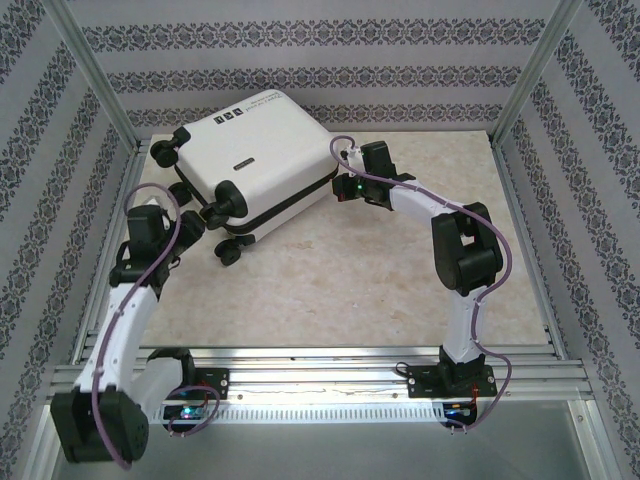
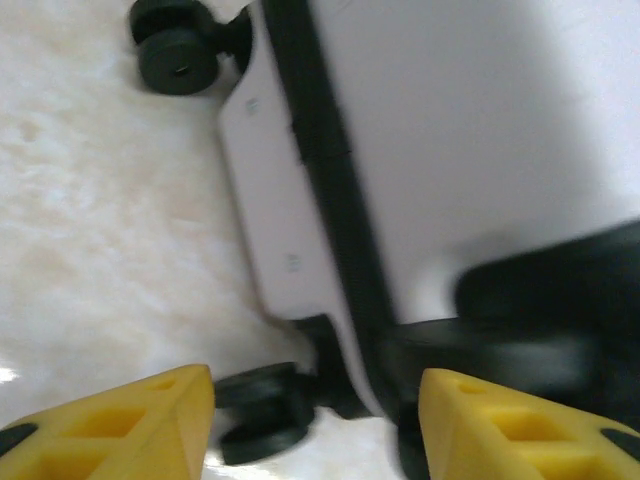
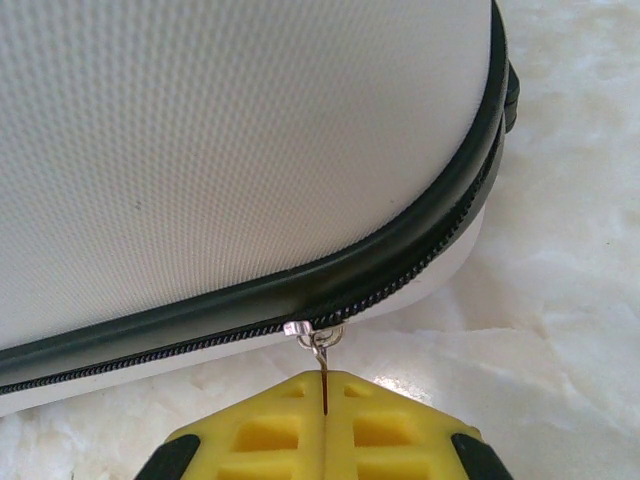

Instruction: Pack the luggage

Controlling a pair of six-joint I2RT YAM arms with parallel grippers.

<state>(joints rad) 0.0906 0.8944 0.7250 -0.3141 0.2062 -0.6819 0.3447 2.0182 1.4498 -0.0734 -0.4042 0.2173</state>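
At luggage [image 1: 255,150] seam, right gripper [image 3: 326,400]: pinches zipper pull [image 3: 322,345]
Left gripper [image 2: 315,405]: spread, empty
Handling: likely stiff, slick shell; tug zipper

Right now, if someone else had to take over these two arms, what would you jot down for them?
Left gripper: open, holding nothing, beside a caster wheel of the luggage.
Right gripper: shut on the zipper pull at the luggage's corner.
Luggage: lying closed on the table, far left.
Done: shells together.
To do: probably finishing the zip; how far it has run, I cannot tell.
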